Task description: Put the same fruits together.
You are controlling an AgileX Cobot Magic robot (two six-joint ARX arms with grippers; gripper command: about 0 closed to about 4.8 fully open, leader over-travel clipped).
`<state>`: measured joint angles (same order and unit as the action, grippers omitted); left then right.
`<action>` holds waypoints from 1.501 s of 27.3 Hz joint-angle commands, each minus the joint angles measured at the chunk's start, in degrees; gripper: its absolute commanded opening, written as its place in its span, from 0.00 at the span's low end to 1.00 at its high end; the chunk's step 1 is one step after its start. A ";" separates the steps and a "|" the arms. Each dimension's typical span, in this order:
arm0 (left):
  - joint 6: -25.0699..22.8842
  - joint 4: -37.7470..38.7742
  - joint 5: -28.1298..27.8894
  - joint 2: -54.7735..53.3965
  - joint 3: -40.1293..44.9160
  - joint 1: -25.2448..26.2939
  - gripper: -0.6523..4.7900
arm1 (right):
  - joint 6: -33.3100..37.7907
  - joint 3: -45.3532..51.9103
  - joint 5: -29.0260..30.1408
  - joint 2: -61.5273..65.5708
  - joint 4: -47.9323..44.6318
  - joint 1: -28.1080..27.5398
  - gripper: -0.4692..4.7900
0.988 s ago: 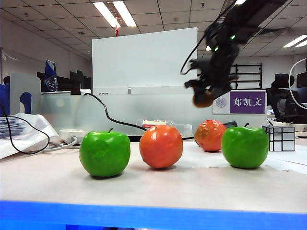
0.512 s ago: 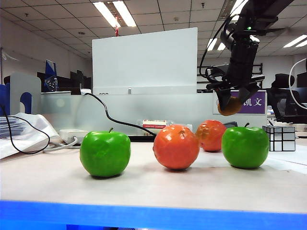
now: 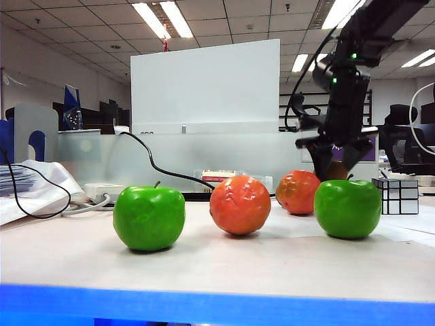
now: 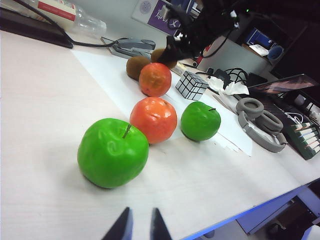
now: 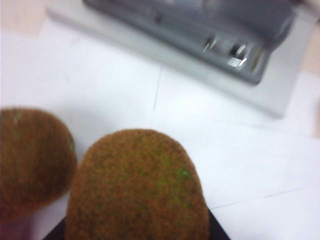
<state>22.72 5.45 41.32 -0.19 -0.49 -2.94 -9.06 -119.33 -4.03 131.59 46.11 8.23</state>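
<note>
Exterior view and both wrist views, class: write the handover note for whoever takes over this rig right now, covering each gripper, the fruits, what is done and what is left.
Left gripper: nearly shut, empty, hanging over the near table edge.
Right gripper: shut on a kiwi, low behind the right green apple, beside a second kiwi lying on the paper.
Fruits: left green apple far left; near orange fruit centre; far orange fruit behind it, apart.
Done: kiwis almost paired.
Left: release the kiwi, bring the apples together, close up the orange fruits.
</note>
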 commanded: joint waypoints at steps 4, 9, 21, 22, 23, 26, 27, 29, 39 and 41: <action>-0.22 -0.35 -0.13 0.07 -0.09 0.07 0.23 | 0.04 2.75 2.73 -0.37 -3.10 0.09 0.07; -0.22 -0.31 -0.11 0.07 -0.09 0.07 0.23 | 0.07 2.78 2.71 -0.37 -3.06 0.09 0.07; -0.17 -0.31 0.07 0.07 -0.09 0.07 0.23 | 0.02 4.57 2.71 -0.11 -3.23 0.09 0.08; -0.17 -0.31 0.13 0.07 -0.09 0.07 0.23 | 0.04 5.11 2.71 -0.11 -3.52 0.09 0.08; -0.17 -0.33 0.26 0.07 -0.09 0.07 0.23 | 0.11 5.55 2.67 -0.11 -3.96 0.09 0.10; -0.15 -0.31 0.57 0.07 -0.09 0.07 0.23 | 0.31 6.23 2.56 -0.11 -4.00 0.07 0.38; -0.13 -0.33 0.81 0.07 -0.09 0.07 0.23 | 0.31 6.25 2.64 -0.11 -3.98 0.09 0.45; -0.09 -0.33 0.94 0.07 -0.09 0.07 0.23 | 0.31 6.25 2.69 -0.13 -4.00 0.09 0.47; 0.17 -0.31 1.38 0.07 -0.09 0.07 0.23 | 0.26 6.14 2.71 -1.75 -5.11 0.09 0.83; 0.17 -0.31 1.38 0.07 -0.09 0.07 0.23 | 0.26 6.14 2.71 -2.49 -5.84 0.09 0.92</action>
<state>22.79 5.52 42.26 -0.19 -0.49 -2.94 -8.88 -113.10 -1.48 130.02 41.45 8.23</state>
